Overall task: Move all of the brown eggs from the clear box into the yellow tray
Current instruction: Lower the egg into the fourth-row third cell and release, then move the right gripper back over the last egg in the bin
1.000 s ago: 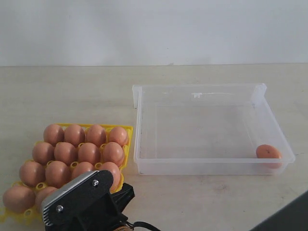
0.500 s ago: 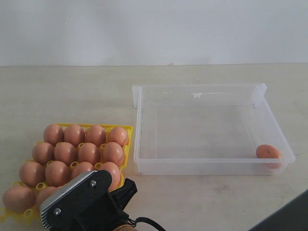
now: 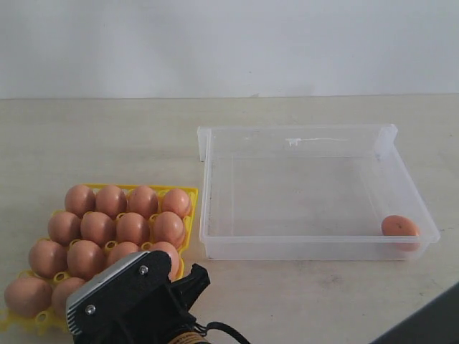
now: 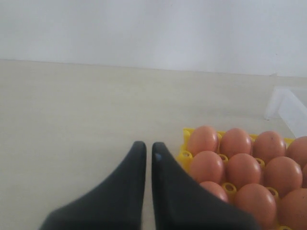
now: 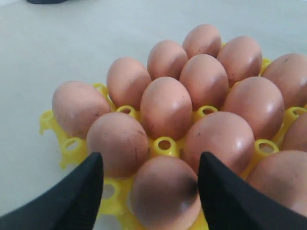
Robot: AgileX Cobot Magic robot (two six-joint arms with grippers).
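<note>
The yellow tray (image 3: 188, 192) sits front left, its visible cups filled with brown eggs (image 3: 133, 228). One brown egg (image 3: 399, 228) lies alone in the near right corner of the clear box (image 3: 294, 130). My right arm's wrist housing (image 3: 122, 294) hangs over the tray's front right corner and hides the fingertips there. In the right wrist view my right gripper (image 5: 149, 158) is open, its fingers on either side of a near-row egg (image 5: 165, 194) seated in the tray (image 5: 164, 143). My left gripper (image 4: 148, 146) is shut and empty, beside the tray (image 4: 185, 155).
The clear box stands just right of the tray with a narrow gap between them. Bare tabletop (image 3: 107, 136) stretches behind both to the white wall. A dark shape (image 3: 430, 322) fills the exterior view's bottom right corner.
The right arm's housing has drifted slightly to the right over the tray's front corner. The eggs, tray and box have not moved.
</note>
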